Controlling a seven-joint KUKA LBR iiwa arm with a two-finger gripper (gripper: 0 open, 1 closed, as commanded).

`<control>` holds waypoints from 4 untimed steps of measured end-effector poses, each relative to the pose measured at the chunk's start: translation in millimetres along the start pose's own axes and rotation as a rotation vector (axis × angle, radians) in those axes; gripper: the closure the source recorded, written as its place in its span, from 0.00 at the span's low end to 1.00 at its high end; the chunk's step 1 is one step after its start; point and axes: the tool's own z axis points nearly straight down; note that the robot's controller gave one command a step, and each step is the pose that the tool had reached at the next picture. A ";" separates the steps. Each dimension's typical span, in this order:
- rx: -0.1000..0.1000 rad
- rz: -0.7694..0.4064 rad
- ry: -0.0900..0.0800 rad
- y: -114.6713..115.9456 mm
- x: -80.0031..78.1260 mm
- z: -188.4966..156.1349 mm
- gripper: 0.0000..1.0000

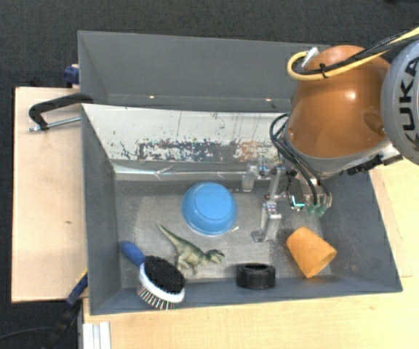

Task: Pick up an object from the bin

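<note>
Grey bin (99,217): end effector (269,225) sits between the blue bowl (208,209) and the orange cup (310,251); its opening cannot be determined. A black ring (256,275) lies nearby.

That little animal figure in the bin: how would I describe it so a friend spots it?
Start at the grey metal bin and find the blue bowl in its middle. Just below the bowl, toward the near wall, lies a toy dinosaur, between a round brush and a black ring. It alone is greenish, thin and long-tailed.
</note>
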 end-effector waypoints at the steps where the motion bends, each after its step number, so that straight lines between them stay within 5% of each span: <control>1: 0.001 0.048 0.003 78.6 7.4 172.2 0.00; 2: -0.003 0.199 -0.013 70.7 3.5 138.1 0.00; 3: -0.005 0.358 -0.010 108.0 10.3 139.0 0.00; 4: -0.004 0.445 0.000 83.1 2.0 168.7 0.00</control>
